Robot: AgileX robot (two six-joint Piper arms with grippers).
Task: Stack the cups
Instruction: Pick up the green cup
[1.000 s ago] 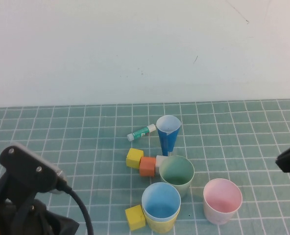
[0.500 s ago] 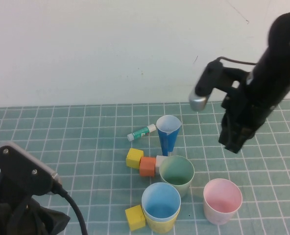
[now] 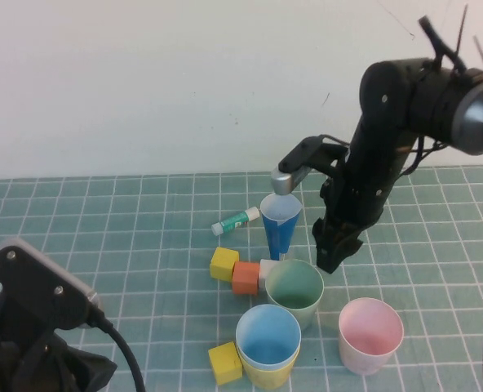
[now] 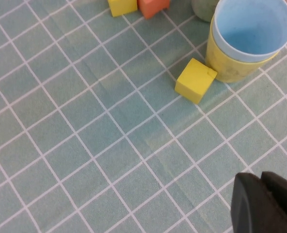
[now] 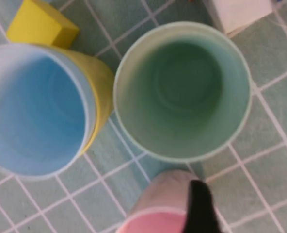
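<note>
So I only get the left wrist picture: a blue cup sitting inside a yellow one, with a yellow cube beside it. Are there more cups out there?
Observer: Yes. A green cup and a pink cup each stand upright on their own, not nested in anything.
Visitor: Where is the other arm?
Observer: The right tool hangs just over the far right rim of the green cup, close to a dark blue cone cup.
Visitor: And the arm carrying my camera?
Observer: The left tool sits at the near left corner of the table, away from every cup.
</note>
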